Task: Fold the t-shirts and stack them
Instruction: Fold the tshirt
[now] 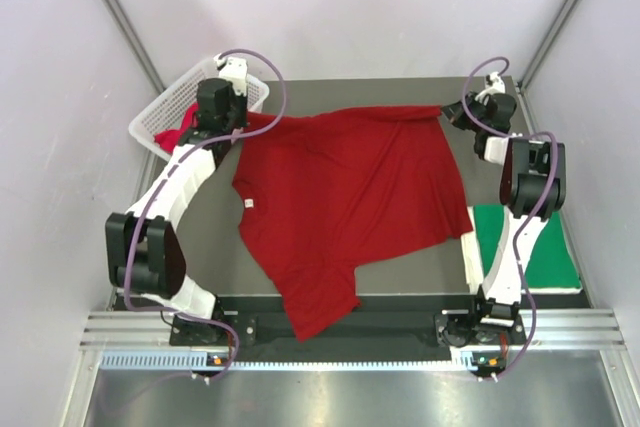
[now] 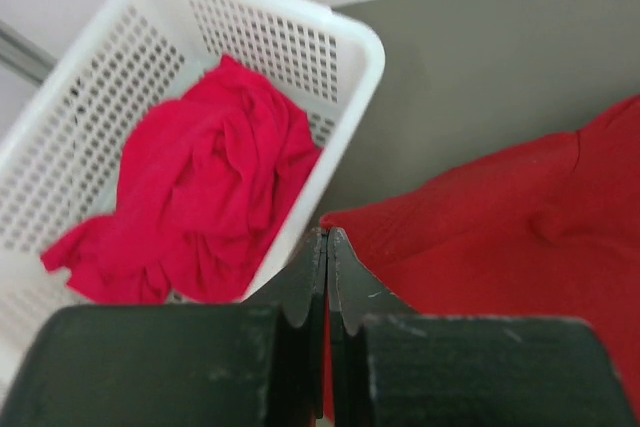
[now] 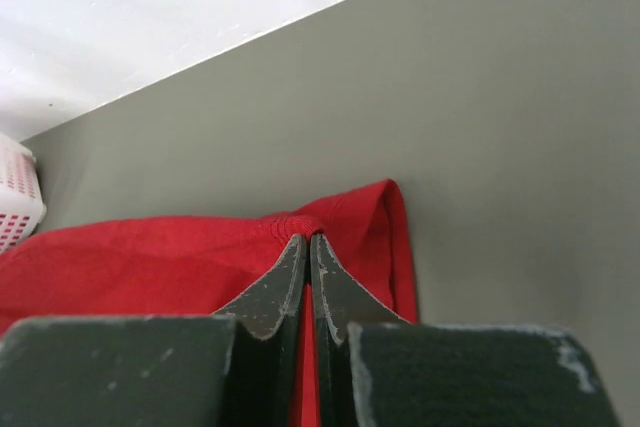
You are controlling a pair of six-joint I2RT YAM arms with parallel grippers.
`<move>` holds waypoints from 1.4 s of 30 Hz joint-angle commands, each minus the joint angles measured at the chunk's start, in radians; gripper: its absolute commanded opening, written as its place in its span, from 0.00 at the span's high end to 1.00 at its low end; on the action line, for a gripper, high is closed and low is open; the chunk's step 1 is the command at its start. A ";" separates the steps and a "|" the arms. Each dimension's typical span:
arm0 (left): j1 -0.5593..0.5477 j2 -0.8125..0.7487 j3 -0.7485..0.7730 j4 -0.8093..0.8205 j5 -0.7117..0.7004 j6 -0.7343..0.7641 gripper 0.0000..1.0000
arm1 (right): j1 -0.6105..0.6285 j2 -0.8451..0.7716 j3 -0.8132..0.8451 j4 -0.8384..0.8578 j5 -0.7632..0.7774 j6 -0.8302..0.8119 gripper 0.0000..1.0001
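Observation:
A dark red t-shirt [image 1: 345,187] lies spread over the grey table, one sleeve hanging toward the near edge. My left gripper [image 1: 238,119] is shut on its far left corner; in the left wrist view the gripper [image 2: 327,237] pinches the red cloth [image 2: 520,237], and a strip of it shows between the closed fingers. My right gripper [image 1: 449,113] is shut on the far right corner; in the right wrist view the gripper [image 3: 307,239] has the shirt's [image 3: 150,267] bunched edge at its tips. A folded green t-shirt [image 1: 525,247] lies on the right. A crumpled pinkish red t-shirt [image 2: 210,187] sits in the basket.
The white lattice basket [image 1: 160,112] stands at the far left corner, its rim [image 2: 345,37] close to my left gripper; its corner [image 3: 15,197] shows in the right wrist view. White walls close the table on three sides. Bare grey table [image 3: 500,97] lies beyond the shirt's far edge.

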 commanded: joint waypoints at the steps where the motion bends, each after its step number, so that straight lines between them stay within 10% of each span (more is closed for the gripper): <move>1: 0.005 -0.104 -0.029 -0.107 0.004 -0.083 1.00 | -0.027 -0.115 -0.024 0.036 -0.026 -0.022 1.00; 17: -0.007 -0.225 -0.112 -0.512 0.054 -0.221 1.00 | -0.057 -0.249 -0.136 -0.207 0.044 -0.106 1.00; 42: -0.009 -0.363 -0.282 -0.546 0.016 -0.402 1.00 | -0.059 -0.238 -0.128 -0.447 0.020 -0.137 1.00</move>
